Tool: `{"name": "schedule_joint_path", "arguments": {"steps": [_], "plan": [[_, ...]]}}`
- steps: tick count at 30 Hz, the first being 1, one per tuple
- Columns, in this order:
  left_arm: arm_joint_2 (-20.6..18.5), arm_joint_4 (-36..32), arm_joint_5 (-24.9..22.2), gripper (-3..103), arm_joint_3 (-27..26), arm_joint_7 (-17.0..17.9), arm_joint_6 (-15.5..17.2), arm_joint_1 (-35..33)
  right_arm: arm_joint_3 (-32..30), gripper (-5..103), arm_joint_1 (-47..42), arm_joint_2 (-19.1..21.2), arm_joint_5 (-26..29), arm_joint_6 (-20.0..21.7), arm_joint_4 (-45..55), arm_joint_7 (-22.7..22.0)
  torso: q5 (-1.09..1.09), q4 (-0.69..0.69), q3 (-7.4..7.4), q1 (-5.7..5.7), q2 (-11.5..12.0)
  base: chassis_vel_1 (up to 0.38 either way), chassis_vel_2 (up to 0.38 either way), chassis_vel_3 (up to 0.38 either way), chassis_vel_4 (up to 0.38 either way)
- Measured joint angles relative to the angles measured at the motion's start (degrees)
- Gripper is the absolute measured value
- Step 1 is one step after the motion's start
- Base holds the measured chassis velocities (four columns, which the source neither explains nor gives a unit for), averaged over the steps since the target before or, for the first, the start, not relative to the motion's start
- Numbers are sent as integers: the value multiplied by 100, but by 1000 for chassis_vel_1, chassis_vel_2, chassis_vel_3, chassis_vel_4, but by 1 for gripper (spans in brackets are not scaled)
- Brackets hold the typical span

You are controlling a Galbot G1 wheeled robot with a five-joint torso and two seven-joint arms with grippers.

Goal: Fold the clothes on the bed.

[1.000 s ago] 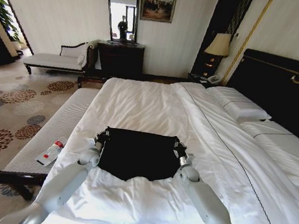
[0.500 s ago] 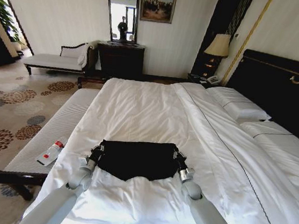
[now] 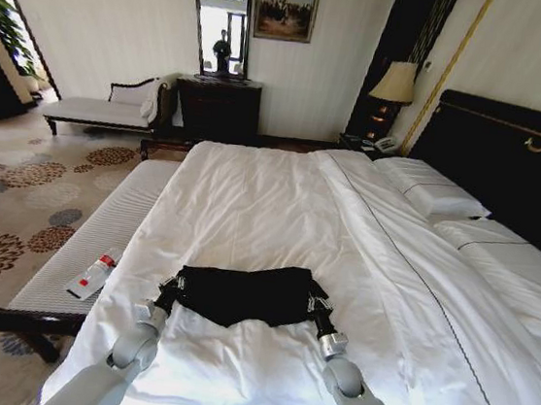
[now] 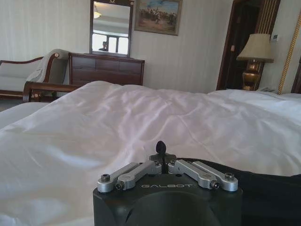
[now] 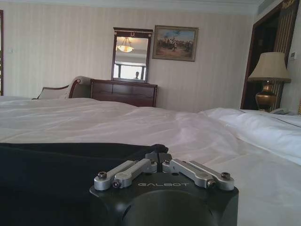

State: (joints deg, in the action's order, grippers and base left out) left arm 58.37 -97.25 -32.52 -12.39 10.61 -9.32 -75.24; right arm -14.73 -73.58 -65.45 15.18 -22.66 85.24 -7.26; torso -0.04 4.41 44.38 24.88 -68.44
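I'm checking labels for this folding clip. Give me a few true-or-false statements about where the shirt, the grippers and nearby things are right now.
1. The black T-shirt lies on the white bed. True.
2. The left gripper is at one end of the T-shirt and the right gripper at the other. True.
3. The T-shirt lies on the pillows by the headboard. False: it lies near the foot of the bed, far from the pillows.
4. A bottle lies on the striped bench beside the bed. True.
5. The right gripper hangs over the carpet, away from the bed. False: it is low on the bed, closed on the T-shirt's edge.
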Motion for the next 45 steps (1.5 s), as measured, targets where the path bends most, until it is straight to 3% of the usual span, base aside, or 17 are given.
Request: {"name": "schedule_joint_path", "arguments": {"steps": [6, 14, 37, 39, 40, 42, 44, 45], "plan": [[-20, 44, 214, 1, 32, -26, -82, -103, -83, 0, -325, 122, 36, -107, 185, 2, 1, 1, 0, 0, 0, 0, 0, 0, 0], [-47, 51, 405, 1, 33, -53, -123, -260, -118, 0, -574, -22, -125, -327, 172, 22, 0, 0, 0, 0, 1, 0, 0, 0, 0], [2, -119, 809, -2, -229, -15, -290, -695, -275, 0, -1006, -8, -217, -458, 612, -81, -1, 0, 0, 0, 1, 0, 0, 0, 0], [-1, -153, 877, 6, -238, 29, -290, -768, -266, -2, -1052, -40, -324, -547, 486, -27, 0, 0, 0, 0, 1, 0, 0, 0, 0], [-10, -181, 926, 6, -246, 38, -291, -810, -267, 3, -1086, -50, -374, -600, 439, -6, 1, 1, 0, 0, 1, 0, 0, 0, 0], [-79, -324, 1221, 17, -346, 32, -377, -1030, -310, 14, -1259, -37, -429, -748, 456, 20, 1, 0, 0, 0, 1, 0, 0, 0, 0], [-82, -331, 1237, 17, -353, 32, -382, -1041, -315, 14, -1280, -32, -430, -756, 466, 22, 1, 0, 0, 0, 1, 0, 0, 0, 0], [-130, -443, 1479, 28, -495, -52, -496, -1280, -390, 19, -1486, 19, -435, -842, 569, 35, 1, 1, 0, 0, 1, 0, 0, 0, 0]]}}
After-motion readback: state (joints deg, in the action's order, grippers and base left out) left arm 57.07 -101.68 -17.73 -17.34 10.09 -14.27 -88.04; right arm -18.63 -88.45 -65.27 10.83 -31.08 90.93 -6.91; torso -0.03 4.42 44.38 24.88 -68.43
